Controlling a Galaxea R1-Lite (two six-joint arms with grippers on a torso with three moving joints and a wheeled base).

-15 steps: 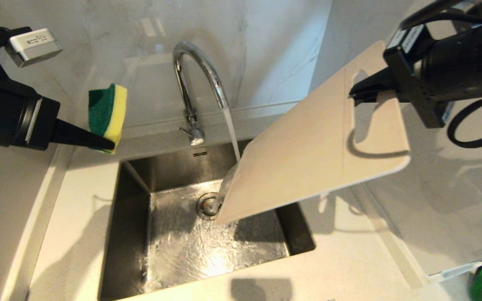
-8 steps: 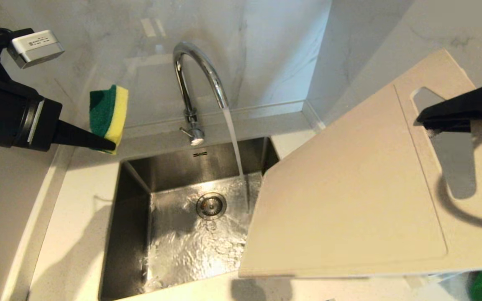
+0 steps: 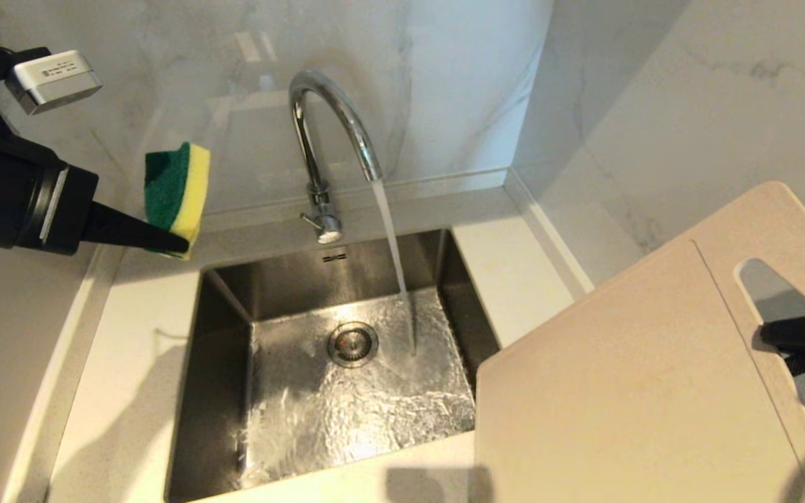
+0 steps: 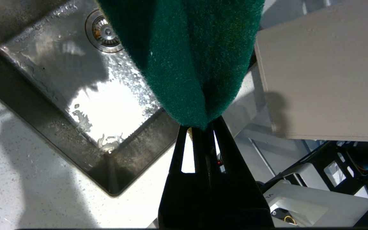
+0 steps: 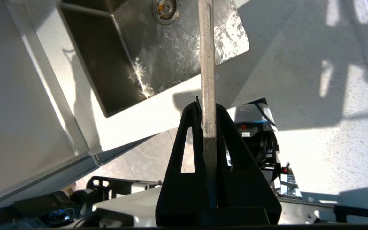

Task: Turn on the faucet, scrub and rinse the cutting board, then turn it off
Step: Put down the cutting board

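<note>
While the water ran, the right gripper (image 5: 208,127) stood clamped on the cutting board (image 3: 626,377), its fingers pinching the edge by the cut-out handle slot (image 3: 769,293), as the right wrist view showed edge-on. Item held: cream-white board, held up and steeply tilted at the right of the head view, its near corner overhanging the right front corner of the sink (image 3: 186,391), the rest over the countertop (image 3: 514,258); well apart from the stream. Left gripper (image 3: 180,243): closed on the green-and-yellow sponge (image 3: 177,187), held upright above the counter left of the sink, beside the wall. Faucet (image 3: 329,126): chrome gooseneck behind the basin, water falling from its spout to the sink floor just right of the drain (image 3: 352,344); lever (image 3: 320,222) at its base. Judged step: board rinsed and being carried clear, set-down next, faucet yet to be shut. Handling note: the grip sat at one end of a long wet board, so the free end would swing and sag; lowering slowly, bringing the board level, and landing it wholly on the counter rather than across the sink rim would serve best before the fingers release.
</note>
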